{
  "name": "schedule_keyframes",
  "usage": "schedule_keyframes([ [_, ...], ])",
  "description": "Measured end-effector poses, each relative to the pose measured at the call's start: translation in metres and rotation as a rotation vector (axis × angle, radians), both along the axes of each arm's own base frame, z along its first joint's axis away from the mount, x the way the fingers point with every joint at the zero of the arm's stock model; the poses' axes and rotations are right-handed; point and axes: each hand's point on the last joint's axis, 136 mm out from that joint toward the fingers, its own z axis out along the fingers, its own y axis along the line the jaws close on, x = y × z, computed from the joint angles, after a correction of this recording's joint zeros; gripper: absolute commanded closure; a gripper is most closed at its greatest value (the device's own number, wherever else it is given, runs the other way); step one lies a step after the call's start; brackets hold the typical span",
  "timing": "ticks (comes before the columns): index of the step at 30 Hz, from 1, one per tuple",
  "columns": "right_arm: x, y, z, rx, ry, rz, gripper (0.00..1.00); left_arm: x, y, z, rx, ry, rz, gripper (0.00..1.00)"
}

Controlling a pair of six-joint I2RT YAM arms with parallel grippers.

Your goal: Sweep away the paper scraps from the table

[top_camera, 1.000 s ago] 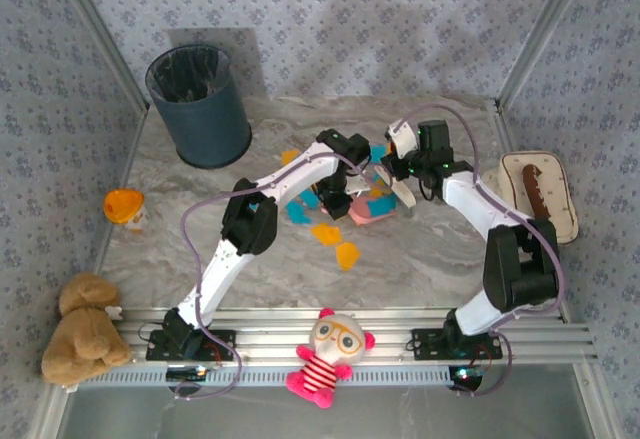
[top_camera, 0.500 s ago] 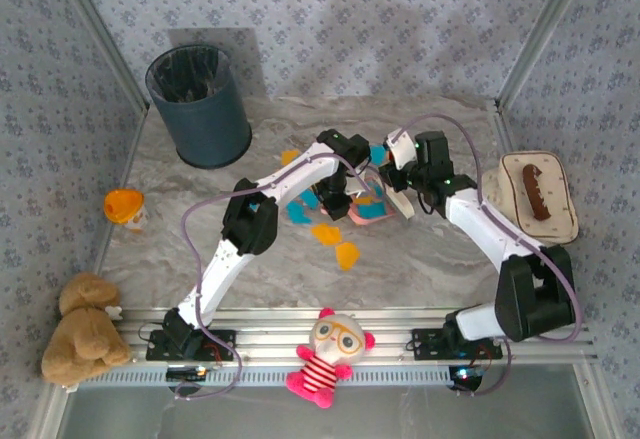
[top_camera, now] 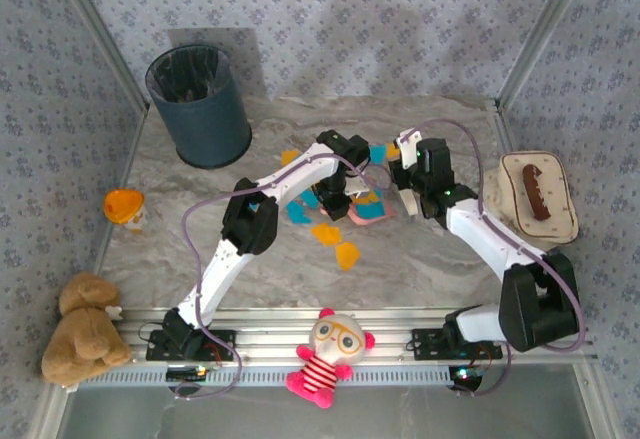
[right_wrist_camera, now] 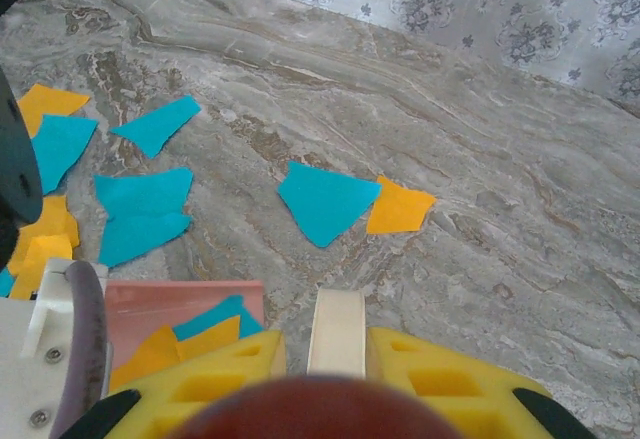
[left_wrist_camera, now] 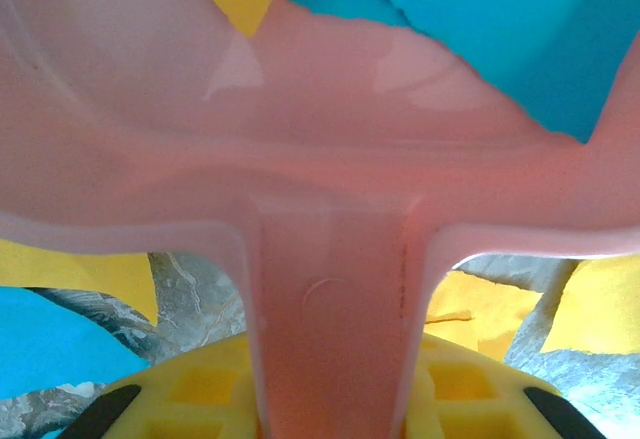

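My left gripper [top_camera: 337, 199] [left_wrist_camera: 330, 384] is shut on the handle of the pink dustpan [top_camera: 368, 211] [left_wrist_camera: 330, 289], which lies on the marble table [top_camera: 440, 259]. Cyan and orange paper scraps [left_wrist_camera: 470, 29] lie in the pan. My right gripper [top_camera: 408, 181] [right_wrist_camera: 336, 359] is shut on the cream handle of a brush [right_wrist_camera: 336, 329] just right of the pan [right_wrist_camera: 180, 304]. More paper scraps lie loose on the table: orange ones [top_camera: 346, 254] and cyan ones [top_camera: 297, 211] near the pan, and a cyan and an orange one [right_wrist_camera: 325, 202] ahead of the brush.
A dark bin [top_camera: 200, 104] stands at the back left. An orange cup-like toy [top_camera: 124, 206] sits at the left edge, a teddy bear [top_camera: 82, 329] and a doll [top_camera: 330, 354] on the front rail. A cream oval tray [top_camera: 555, 224] lies at the right.
My right arm's elbow has swung out to the right and the brush has shifted slightly beside the pan. The left arm and the dustpan have stayed put.
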Motion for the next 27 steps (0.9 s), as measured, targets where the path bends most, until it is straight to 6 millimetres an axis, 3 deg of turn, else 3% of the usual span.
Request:
schedule_keyframes([
  [6,0.007,0.01,-0.009,0.029,0.026,0.034,1.0,0.0,0.0,-0.001,0.0,0.0,0.0,1.0],
  [16,0.002,0.028,-0.009,0.088,0.044,0.123,1.0,-0.001,0.0,-0.003,0.003,0.003,-0.002,1.0],
  [27,-0.008,0.029,-0.002,0.109,0.03,0.138,1.0,-0.001,0.0,-0.005,-0.001,-0.001,-0.006,1.0],
])
